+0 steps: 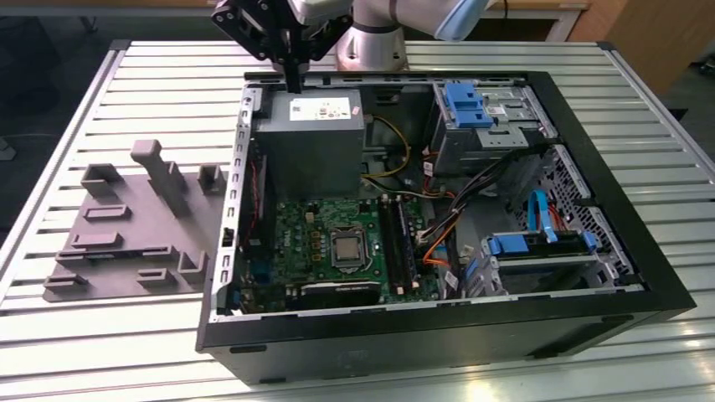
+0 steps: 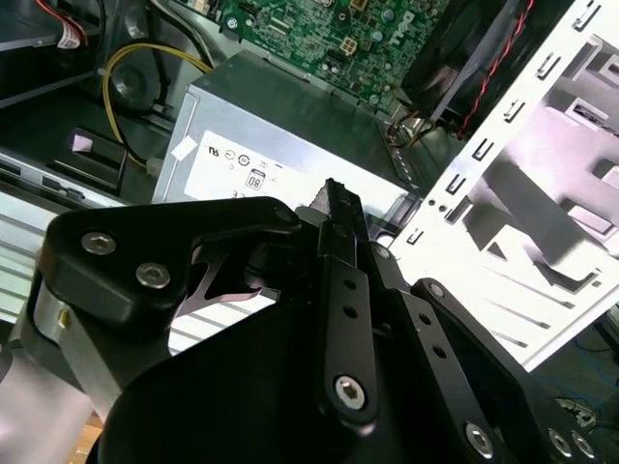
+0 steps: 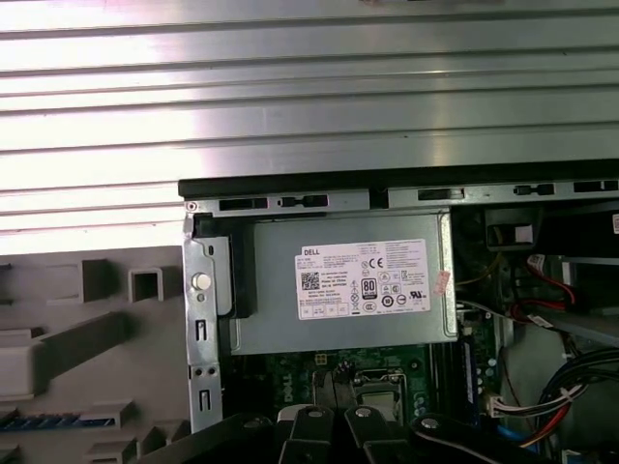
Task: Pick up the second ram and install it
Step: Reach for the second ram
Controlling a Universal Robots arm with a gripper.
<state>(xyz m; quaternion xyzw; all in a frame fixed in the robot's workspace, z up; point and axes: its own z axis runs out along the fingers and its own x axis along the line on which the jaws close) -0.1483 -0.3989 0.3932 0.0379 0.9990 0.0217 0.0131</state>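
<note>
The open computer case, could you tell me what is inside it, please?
A grey power supply, green motherboard, blue drive brackets and cables. What lies beneath the power supply is covered.

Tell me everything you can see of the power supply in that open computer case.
The power supply is a plain grey box, sheet metal by its look, with a white printed label on its upward face. It lies flat in a corner of the case, one end against the case wall and the other bordering the green motherboard. Yellow and black cables run out beside it. The end effector hangs over its labelled end; whether they touch cannot be told.
</note>
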